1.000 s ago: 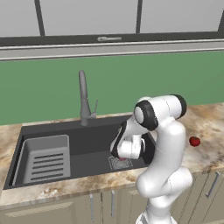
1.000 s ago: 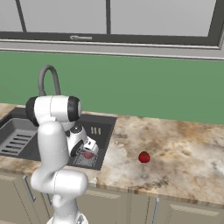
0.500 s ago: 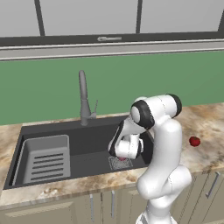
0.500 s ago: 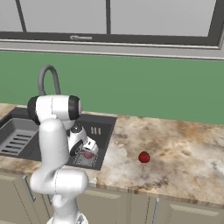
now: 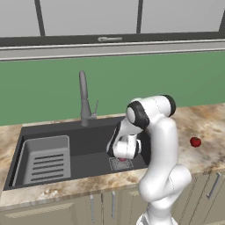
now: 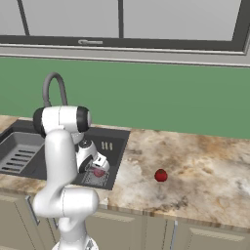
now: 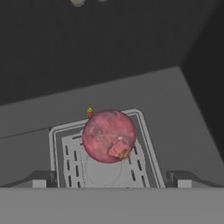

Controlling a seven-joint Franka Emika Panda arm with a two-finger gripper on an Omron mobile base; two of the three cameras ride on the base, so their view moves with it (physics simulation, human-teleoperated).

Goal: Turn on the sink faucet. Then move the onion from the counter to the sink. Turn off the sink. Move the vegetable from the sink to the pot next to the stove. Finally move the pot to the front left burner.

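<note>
My two-finger gripper (image 7: 112, 179) hangs low in the wide dark grey rectangular sink (image 5: 94, 143), pointing down at the square drain grate (image 7: 105, 153). Its jaws stand spread as wide as they go, and nothing is between them. The small round reddish onion (image 7: 109, 136) sits on the grate straight ahead of the fingertips, a little beyond them and centred between the two — apart from both, touching neither. It is a ball, so no long axis matters; I judge any closing direction would do once the fingers straddle it. From the left base view the hand (image 5: 124, 146) is right over the grate, hiding most of the onion.

A second small red ball (image 6: 160, 175) lies on the beige-brown marbled stone counter (image 6: 205, 166), well to the right of the sink. The tall grey gooseneck faucet (image 5: 84, 101) stands behind the basin; I see no water running.
</note>
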